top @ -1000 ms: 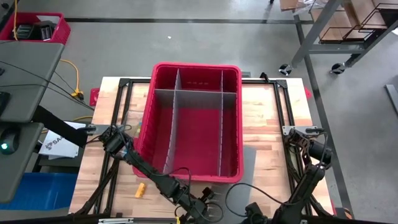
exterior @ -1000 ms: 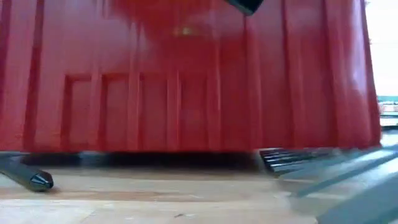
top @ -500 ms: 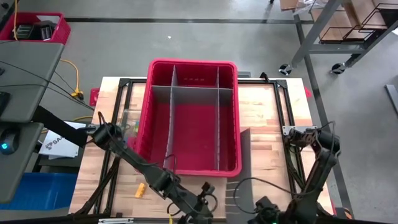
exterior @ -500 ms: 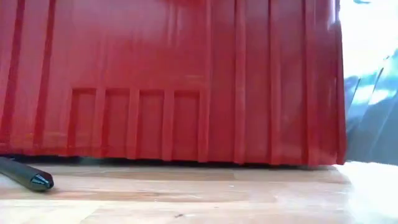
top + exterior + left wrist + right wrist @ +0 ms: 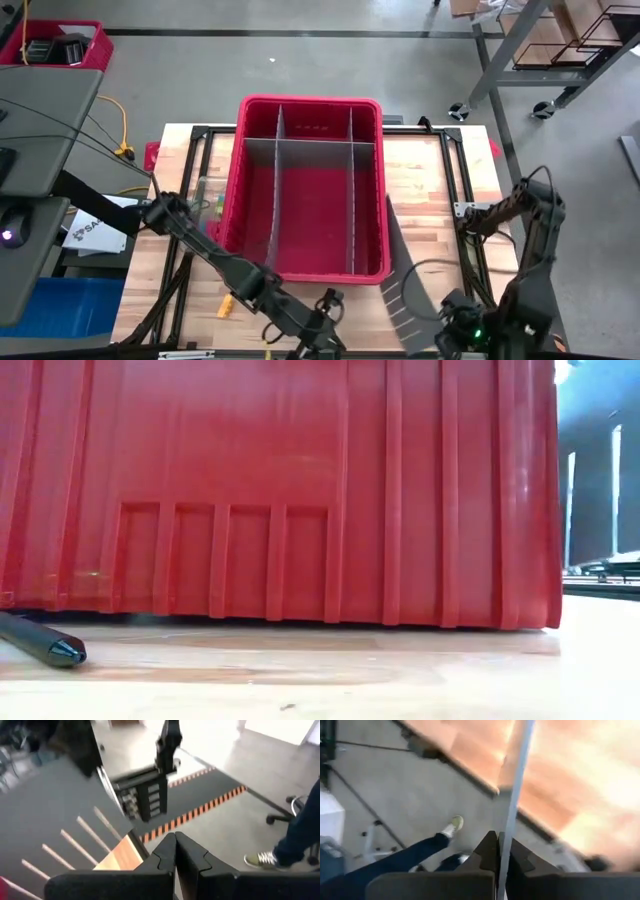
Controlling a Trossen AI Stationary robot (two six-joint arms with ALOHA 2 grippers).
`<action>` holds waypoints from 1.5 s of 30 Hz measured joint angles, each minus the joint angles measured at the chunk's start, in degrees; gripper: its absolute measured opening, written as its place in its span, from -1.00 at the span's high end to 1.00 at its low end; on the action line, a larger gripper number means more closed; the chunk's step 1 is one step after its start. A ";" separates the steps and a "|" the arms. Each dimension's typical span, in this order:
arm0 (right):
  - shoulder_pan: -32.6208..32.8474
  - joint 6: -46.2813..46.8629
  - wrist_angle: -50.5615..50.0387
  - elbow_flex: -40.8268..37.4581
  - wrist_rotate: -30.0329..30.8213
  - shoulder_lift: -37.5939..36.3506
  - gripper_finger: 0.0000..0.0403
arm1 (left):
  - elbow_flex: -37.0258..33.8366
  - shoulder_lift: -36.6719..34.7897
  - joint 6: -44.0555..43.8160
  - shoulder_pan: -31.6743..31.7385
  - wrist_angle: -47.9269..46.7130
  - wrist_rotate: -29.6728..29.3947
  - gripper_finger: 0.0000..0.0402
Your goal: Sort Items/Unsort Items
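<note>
A red bin point(image 5: 232, 215) with grey dividers stands mid-table and fills the low view point(image 5: 280, 490). An orange piece point(image 5: 227, 303) lies on the table near the bin's near left corner, and small green and yellow pieces point(image 5: 211, 206) lie by its left wall. The tip of a dark pen point(image 5: 48, 644) rests on the table in front of the bin. My right gripper point(image 5: 445, 318), at the near right, is shut on a loose grey slotted divider point(image 5: 400, 265). My left gripper point(image 5: 175, 845) hangs shut and empty over the near edge point(image 5: 330, 305). My right gripper pinches the divider's near end point(image 5: 501, 857) between its two fingers, one on each face, the sheet showing edge-on. The fingers slant down. The divider is lifted and tilted, and runs from the gripper toward the bin's right wall.
A black frame point(image 5: 455, 175) runs around the tabletop. Bare wood lies right of the bin. A person's leg and shoe point(image 5: 260, 860) show on the floor beyond the table. The divider also stands at the low view's right edge point(image 5: 595, 480).
My right gripper has risen and drawn toward the table's right edge, taking the grey divider from flat on the table up into a tilt. My left gripper has risen too. The red bin has shifted a little toward the left and now stands still.
</note>
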 joint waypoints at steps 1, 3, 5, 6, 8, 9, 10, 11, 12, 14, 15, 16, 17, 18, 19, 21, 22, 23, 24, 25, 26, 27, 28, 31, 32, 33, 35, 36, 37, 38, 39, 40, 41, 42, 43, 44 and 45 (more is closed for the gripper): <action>0.00 0.00 -3.46 0.30 -0.33 -1.29 1.00 | 0.45 -0.93 0.49 0.19 -0.06 -0.09 1.00; -0.11 -0.02 -11.94 1.66 -0.38 -3.78 1.00 | 0.89 -2.86 1.11 0.71 0.39 -0.96 1.00; -0.62 -0.13 -19.82 4.08 -0.40 -5.77 1.00 | 0.99 -4.81 1.17 1.40 1.71 -2.60 1.00; -1.04 -0.20 -23.97 5.23 -0.50 -6.68 1.00 | 0.99 -5.81 1.21 1.80 1.78 -3.37 1.00; -1.89 -0.59 -27.40 7.00 -0.29 -8.91 1.00 | 0.97 -7.55 1.25 2.55 2.65 -4.78 1.00; -2.42 -0.91 -26.55 6.59 0.72 -10.68 1.00 | 0.95 -8.47 1.27 2.87 2.72 -5.80 1.00; -2.91 -0.66 -26.44 5.87 2.42 -12.39 1.00 | 0.95 -9.60 1.28 3.26 2.83 -6.95 1.00; -3.31 -0.40 -27.00 5.82 3.00 -13.49 1.00 | 0.95 -10.72 1.28 3.71 2.81 -8.25 1.00; -3.83 -0.46 -26.92 5.79 2.92 -14.28 1.00 | 0.95 -11.92 1.28 4.11 2.75 -9.67 0.99; -4.47 -1.06 -27.12 5.75 3.78 -15.10 1.00 | 0.95 -14.24 1.72 4.63 2.01 -12.96 0.98; -4.50 -1.11 -26.84 5.93 4.74 -15.30 1.00 | 0.95 -15.49 2.58 4.74 1.21 -14.78 0.96; -4.50 -1.33 -26.75 6.30 5.50 -15.49 1.00 | 0.95 -16.80 3.74 5.03 0.50 -16.78 0.95; -4.57 -1.59 -26.83 6.57 5.98 -15.70 1.00 | 0.93 -18.27 5.07 5.29 -0.05 -18.84 0.93; -4.70 -1.70 -26.84 6.91 6.46 -15.85 1.00 | 0.93 -19.81 6.66 5.33 -0.53 -21.19 0.92; -4.89 -1.69 -26.82 7.44 7.29 -15.90 1.00 | 0.93 -21.48 8.37 5.35 -0.86 -23.42 0.90; -5.38 -0.88 -26.78 8.27 10.60 -15.96 1.00 | 0.93 -25.13 12.56 5.54 -0.73 -27.92 0.87; -6.02 -0.77 -26.56 8.67 12.89 -15.96 1.00 | 0.95 -26.87 15.17 5.78 -0.54 -29.84 0.86; -6.97 -0.58 -26.49 9.02 15.40 -15.96 1.00 | 0.95 -28.78 17.62 6.07 -0.52 -31.57 0.85; -8.09 -0.09 -26.59 9.22 18.51 -15.98 1.00 | 0.95 -30.42 19.97 6.36 -0.48 -33.02 0.84; -9.47 0.29 -26.65 9.29 22.03 -16.02 1.00 | 0.95 -32.21 22.21 6.79 -0.10 -34.28 0.83; -11.02 0.35 -26.65 9.33 25.39 -16.02 1.00 | 0.95 -33.95 24.34 7.16 0.11 -35.26 0.83; -12.80 0.27 -26.91 9.34 27.98 -16.02 1.00 | 0.95 -35.66 26.42 7.64 0.62 -35.80 0.82; -14.93 -0.26 -27.04 9.34 30.13 -16.02 1.00 | 0.95 -37.33 28.31 8.19 1.46 -36.17 0.82; -22.11 -4.69 -27.09 9.34 33.85 -16.02 1.00 | 0.97 -41.71 32.49 9.88 3.25 -36.07 0.82; -24.78 -6.37 -27.11 9.34 34.41 -16.02 1.00 | 0.99 -42.91 33.48 10.44 3.37 -35.97 0.82; -27.31 -8.22 -27.08 9.34 34.61 -16.05 1.00 | 0.98 -44.06 34.29 11.07 3.40 -35.71 0.82; -32.17 -12.02 -27.03 9.31 34.87 -16.47 1.00 | 0.97 -45.87 34.99 12.52 3.37 -35.08 0.82; -34.53 -13.94 -26.97 9.31 35.09 -16.93 1.00 | 0.97 -46.51 35.13 13.18 3.21 -34.66 0.82; -36.82 -15.78 -26.93 9.31 35.44 -17.36 1.00 | 0.97 -47.10 35.13 13.73 3.10 -34.20 0.82; -39.10 -17.93 -26.90 9.31 35.76 -17.94 1.00 | 0.97 -47.63 35.14 14.13 2.80 -34.07 0.82; -41.32 -20.21 -26.82 9.31 36.01 -18.47 1.00 | 0.97 -47.97 35.15 14.42 2.68 -33.99 0.82; -43.59 -22.27 -26.80 9.31 36.41 -18.98 1.00 | 0.97 -48.22 35.15 14.51 2.72 -33.99 0.82; -45.84 -24.28 -26.71 9.31 36.96 -19.55 1.00 | 0.97 -48.28 35.15 14.75 2.68 -33.93 0.82; -48.00 -26.40 -26.65 9.31 37.45 -20.09 1.00 | 0.97 -48.28 35.15 14.86 2.70 -33.91 0.82; -50.15 -28.49 -26.61 9.31 38.10 -20.74 1.00 | 0.97 -48.25 35.15 15.04 2.66 -33.88 0.82; -52.23 -30.48 -26.57 9.31 39.00 -21.28 1.00 | 0.97 -48.08 35.15 15.17 2.57 -33.89 0.82; -54.16 -32.18 -26.57 9.31 39.87 -21.84 1.00 | 0.95 -47.88 35.15 15.27 2.30 -33.90 0.82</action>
